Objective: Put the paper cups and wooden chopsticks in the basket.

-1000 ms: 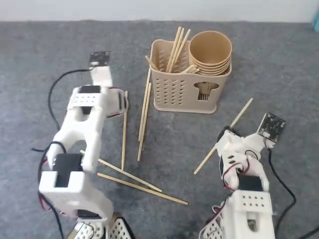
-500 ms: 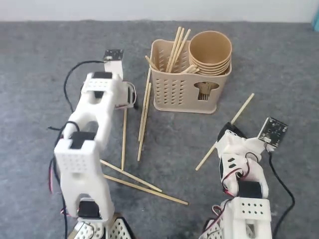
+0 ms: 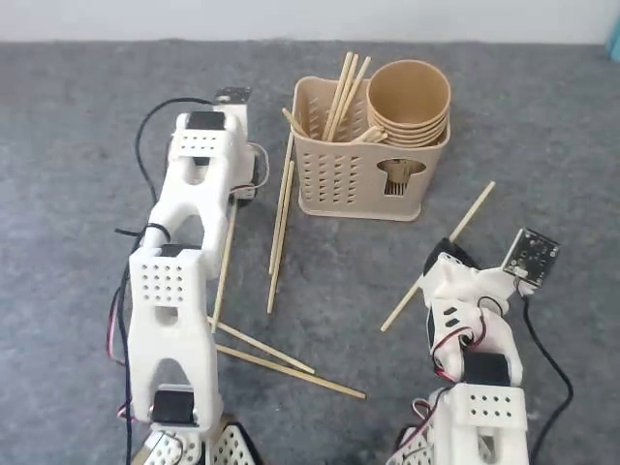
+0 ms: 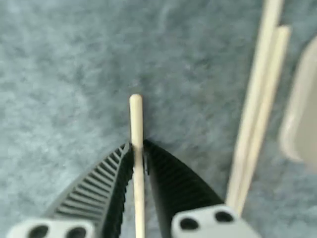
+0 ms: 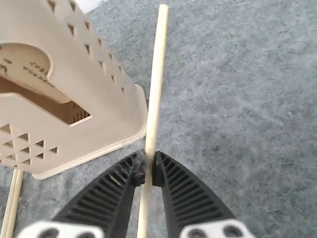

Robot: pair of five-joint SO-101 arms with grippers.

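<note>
Left gripper (image 4: 137, 148) is clamped on a wooden chopstick, the left-held stick (image 4: 135, 111), close to one end. The rest trails back along my arm.

Risks:
- Grip so near the tip means a long lever, so the stick prob. pivots in the jaws on lift.
- Its far end sits by the loose pair (image 3: 281, 360) on the grey mat (image 3: 77, 116). Can't tell if touching; it could drag them.

Right gripper (image 5: 148, 166) is closed on the right-held stick (image 5: 156, 74) around mid-length. The stick runs just beside the basket (image 3: 334, 179) corner, so a sloppy swing could catch the wall and shove the basket.

The basket is already crowded. Stacked paper cups (image 3: 409, 97) fill one side and upright chopsticks (image 3: 341, 87) the other, so an angled drop may bounce off the rim.

In the way: a pair (image 3: 283, 208) lies flat on the mat beside the basket, right btw my left arm and the opening. A bump would shift them. Both arms heading to one basket also risks a clash.
</note>
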